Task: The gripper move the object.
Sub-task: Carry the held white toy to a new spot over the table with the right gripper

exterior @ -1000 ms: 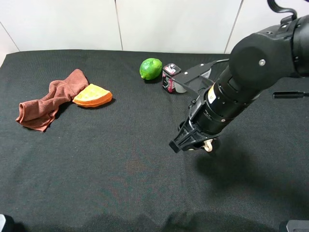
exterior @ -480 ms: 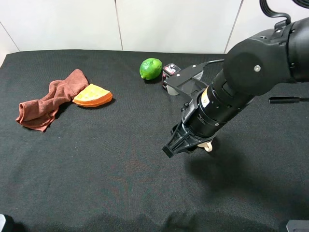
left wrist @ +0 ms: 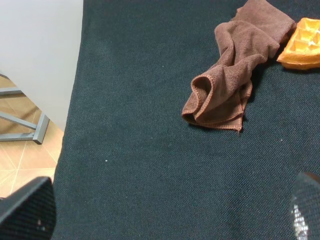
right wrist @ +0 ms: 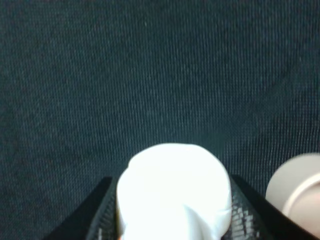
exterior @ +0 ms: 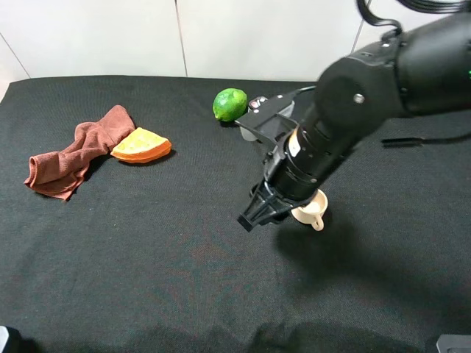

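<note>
Object (right wrist: pixel 175 185), cream-white and lumpy, pinched between the jaws of the right gripper (right wrist: pixel 175 212), one dark finger (right wrist: pixel 102 212) pressed to each flank. Fills the near middle of the right wrist view, with only the black weave of the worktop (right wrist: pixel 150 75) beyond. Hidden in the high view behind the right gripper (exterior: pixel 254 213), near the worktop's middle, a little to the right. Beige mug (exterior: pixel 312 209) just beside those jaws, on the arm's side, handle toward the front edge; shows in the right wrist view as a pale mug (right wrist: pixel 297 187) rim at the picture's edge, apart from the object. Farther back, lime (exterior: pixel 230 104) near the rear edge, with a small red-and-black item (exterior: pixel 257 104) beside it, mostly covered by the arm. Well off to the left, orange waffle wedge (exterior: pixel 140 145) touching a crumpled brown cloth (exterior: pixel 73 153). Left gripper (left wrist: pixel 170 215) over the worktop's left edge, jaws spread wide, nothing between them; same cloth (left wrist: pixel 230 85) and waffle wedge (left wrist: pixel 302 42) ahead of it.
</note>
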`<state>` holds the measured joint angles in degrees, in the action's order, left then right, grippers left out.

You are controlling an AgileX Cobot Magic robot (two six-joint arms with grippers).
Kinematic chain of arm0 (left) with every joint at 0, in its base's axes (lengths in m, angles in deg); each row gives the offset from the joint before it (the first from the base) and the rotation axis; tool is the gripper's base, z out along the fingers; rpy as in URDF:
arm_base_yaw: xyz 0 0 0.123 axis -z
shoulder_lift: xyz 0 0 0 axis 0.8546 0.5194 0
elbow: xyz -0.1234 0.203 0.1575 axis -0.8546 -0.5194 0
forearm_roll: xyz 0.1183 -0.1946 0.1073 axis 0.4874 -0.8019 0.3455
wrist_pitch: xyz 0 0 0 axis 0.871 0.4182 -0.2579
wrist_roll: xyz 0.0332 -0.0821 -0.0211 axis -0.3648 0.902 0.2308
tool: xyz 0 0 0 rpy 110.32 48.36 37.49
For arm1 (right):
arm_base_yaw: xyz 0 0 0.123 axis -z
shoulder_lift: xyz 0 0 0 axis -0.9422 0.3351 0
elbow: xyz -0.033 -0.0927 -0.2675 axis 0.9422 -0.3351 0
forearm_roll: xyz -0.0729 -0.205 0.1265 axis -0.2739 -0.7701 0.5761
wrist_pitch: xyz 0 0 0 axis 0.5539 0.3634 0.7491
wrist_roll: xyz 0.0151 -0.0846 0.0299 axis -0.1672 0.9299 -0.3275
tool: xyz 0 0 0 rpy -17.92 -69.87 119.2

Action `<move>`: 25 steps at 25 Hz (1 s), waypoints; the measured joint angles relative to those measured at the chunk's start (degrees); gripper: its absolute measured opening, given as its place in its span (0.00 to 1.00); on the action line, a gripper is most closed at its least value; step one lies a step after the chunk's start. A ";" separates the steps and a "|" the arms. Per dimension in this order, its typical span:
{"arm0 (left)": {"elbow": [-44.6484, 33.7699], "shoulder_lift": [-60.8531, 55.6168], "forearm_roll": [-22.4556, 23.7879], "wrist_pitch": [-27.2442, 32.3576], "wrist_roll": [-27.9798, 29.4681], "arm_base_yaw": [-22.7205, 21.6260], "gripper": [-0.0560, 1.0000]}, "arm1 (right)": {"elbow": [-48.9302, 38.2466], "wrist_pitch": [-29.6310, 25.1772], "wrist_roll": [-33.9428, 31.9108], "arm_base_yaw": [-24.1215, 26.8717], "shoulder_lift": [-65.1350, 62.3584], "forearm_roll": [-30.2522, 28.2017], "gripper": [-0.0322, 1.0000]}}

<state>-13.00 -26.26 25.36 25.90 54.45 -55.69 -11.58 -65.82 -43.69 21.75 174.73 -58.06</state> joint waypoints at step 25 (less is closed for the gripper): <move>0.00 0.00 0.00 0.00 0.00 0.00 0.99 | 1.54 5.11 1.82 0.00 10.59 -1.98 0.36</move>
<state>-13.00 -26.26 25.36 25.90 54.45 -55.69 -10.04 -60.71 -41.88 21.75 185.32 -60.04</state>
